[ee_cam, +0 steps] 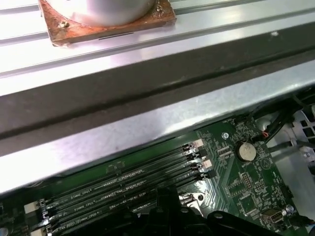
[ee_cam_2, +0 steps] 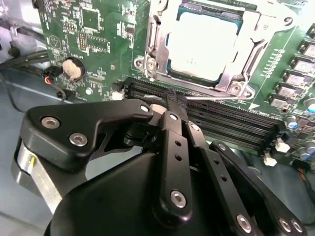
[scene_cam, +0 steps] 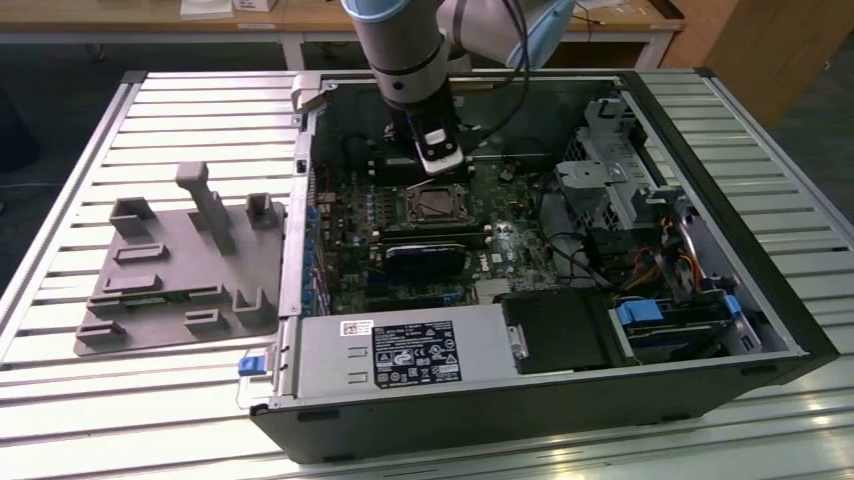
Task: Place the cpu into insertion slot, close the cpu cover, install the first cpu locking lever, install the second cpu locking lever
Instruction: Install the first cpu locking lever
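One hand [ee_cam_2: 172,102] is at work for you here, and its fingers are drawn together to a narrow tip. You cannot tell whether anything is pinched between them. In the exterior view the hand [scene_cam: 442,172] hangs inside the open computer case [scene_cam: 747,300], above the memory slots beside the socket [scene_cam: 437,207].

In the second wrist view, the chip [ee_cam_2: 204,44] lies just beyond the fingertips, already seated, with its dull silver top facing up. The cover [ee_cam_2: 252,30] is folded down flat around it, and the chip shows through its square window. A thin bright rod [ee_cam_2: 204,97] runs away from the fingertips along the nearest edge of the cover. You cannot tell whether the hand touches it, or whether it is latched.

The long black memory slots [ee_cam_2: 231,125] pass right under the fingertips, between the hand and the chip. A coin battery [ee_cam_2: 74,69] sits on the green circuit board [ee_cam_2: 98,29], off to one side of the hand. The first wrist view shows you the same memory slots [ee_cam: 123,189] and coin battery [ee_cam: 246,151].

The case stands on a slatted metal worktop [scene_cam: 134,400]. A grey fixture [scene_cam: 174,270] lies on the worktop outside the case, well apart from the hand.
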Tool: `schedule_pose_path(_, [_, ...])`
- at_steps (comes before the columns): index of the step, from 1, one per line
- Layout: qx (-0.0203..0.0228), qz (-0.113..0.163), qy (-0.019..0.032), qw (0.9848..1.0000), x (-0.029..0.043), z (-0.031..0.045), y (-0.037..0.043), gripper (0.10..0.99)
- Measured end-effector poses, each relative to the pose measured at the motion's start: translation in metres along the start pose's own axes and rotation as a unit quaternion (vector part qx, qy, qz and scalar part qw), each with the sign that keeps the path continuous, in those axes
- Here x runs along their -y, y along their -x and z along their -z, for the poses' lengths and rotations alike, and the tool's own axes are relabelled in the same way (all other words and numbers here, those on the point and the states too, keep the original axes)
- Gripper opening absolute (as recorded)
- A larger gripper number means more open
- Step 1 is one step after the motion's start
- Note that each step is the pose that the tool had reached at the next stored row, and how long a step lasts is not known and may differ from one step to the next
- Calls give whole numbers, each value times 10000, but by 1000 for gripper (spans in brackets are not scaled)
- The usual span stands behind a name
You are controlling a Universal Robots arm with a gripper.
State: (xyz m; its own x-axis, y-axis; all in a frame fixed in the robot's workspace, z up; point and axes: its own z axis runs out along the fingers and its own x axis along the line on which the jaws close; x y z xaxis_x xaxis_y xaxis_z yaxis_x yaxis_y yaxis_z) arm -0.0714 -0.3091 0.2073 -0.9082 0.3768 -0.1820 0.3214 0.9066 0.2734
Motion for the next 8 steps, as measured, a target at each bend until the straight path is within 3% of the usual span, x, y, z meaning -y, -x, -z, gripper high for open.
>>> schedule_pose_path(8, [55,-141,-63,9999,-54,-42,-31,106])
